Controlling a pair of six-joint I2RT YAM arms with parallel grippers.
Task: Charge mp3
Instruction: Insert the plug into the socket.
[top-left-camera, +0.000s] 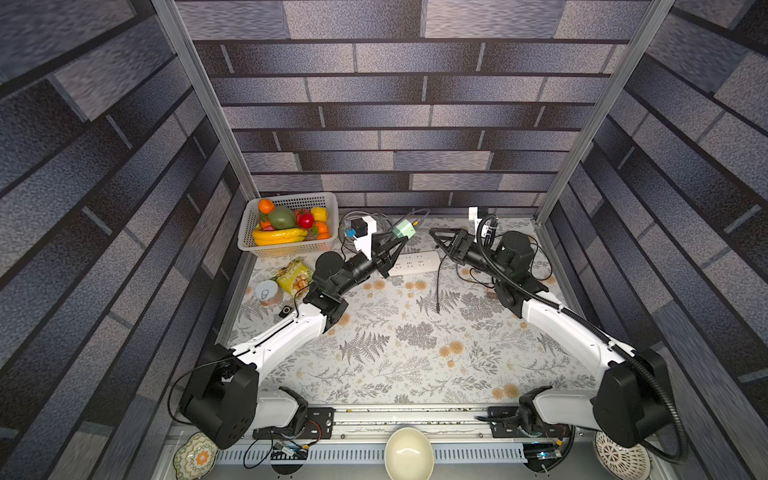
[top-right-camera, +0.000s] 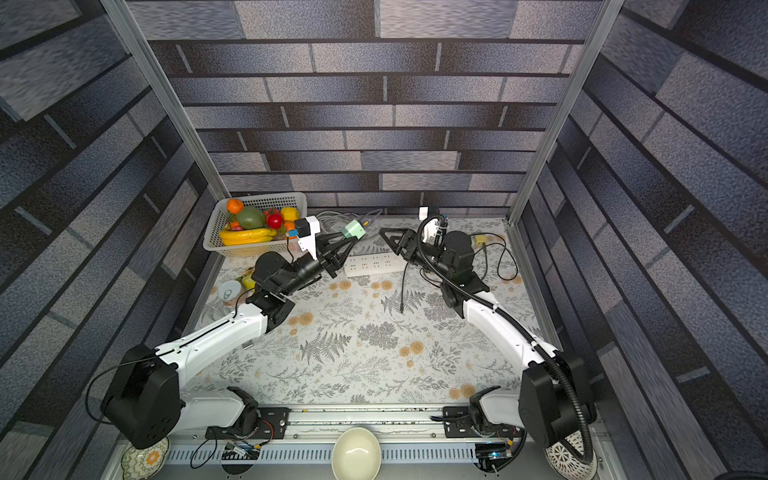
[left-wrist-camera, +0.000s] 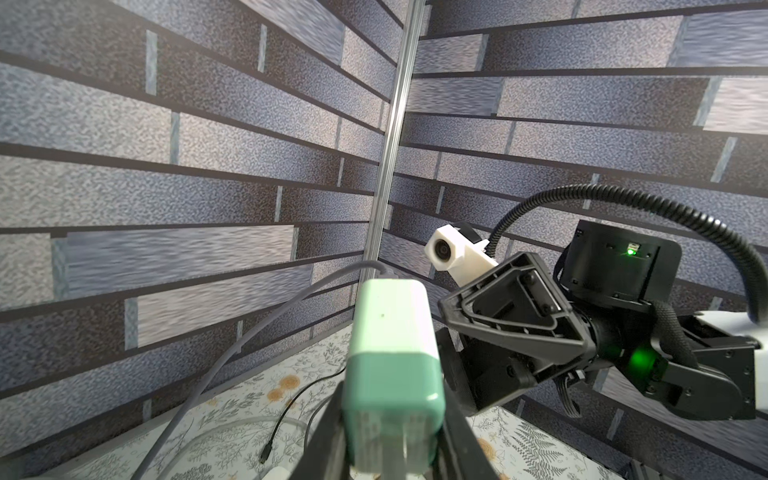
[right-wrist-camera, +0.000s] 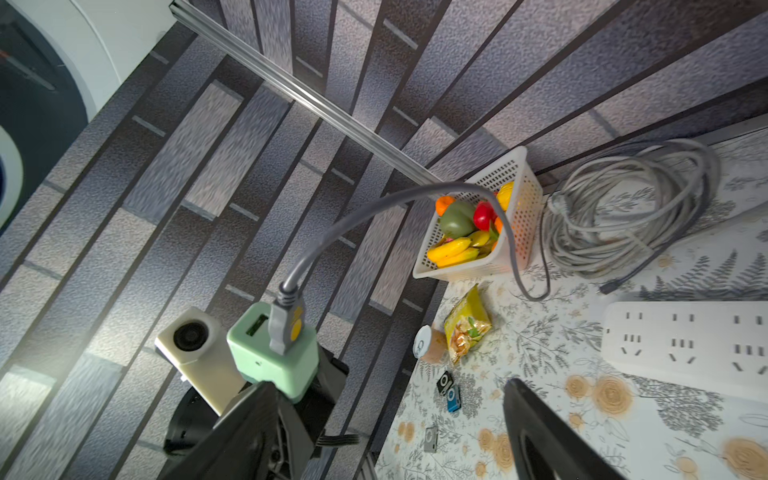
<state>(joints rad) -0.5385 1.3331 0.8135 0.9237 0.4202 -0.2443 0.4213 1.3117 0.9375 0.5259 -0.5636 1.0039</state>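
Far-left corner of the counter (top-left-camera: 374, 374): fruit basket (top-left-camera: 286, 249). Closer along the left edge sat a snack bag (top-left-camera: 293, 276) and a can (top-left-camera: 266, 291).

The mp3 players lay flat on the counter near the left edge, just beside the can: black mp3 (right-wrist-camera: 444, 382), blue mp3 (right-wrist-camera: 454, 399) touching or nearly touching it, and silver mp3 (right-wrist-camera: 431, 439) a bit apart. Nothing was plugged into them. In a top view only the black one showed; the left arm covered the rest.

The left gripper (left-wrist-camera: 390, 415) was clamped on the green charger (left-wrist-camera: 390, 332), held up off the counter near the power strip (top-left-camera: 413, 262). The grey USB cable (right-wrist-camera: 374, 208) was plugged into the charger's top face. It arced over toward the coiled grey cable (right-wrist-camera: 623, 208) lying by the far edge beside the basket.

The power strip lay flat, mid-counter toward the far edge.

The right gripper (right-wrist-camera: 388, 384) had its jaws wide and nothing in them. It sat just beside the charger, facing the left gripper, also off the counter.

A black cable (top-left-camera: 438, 291) ran from the right side of the counter, loose end lying on the cloth on the near side of the strip.
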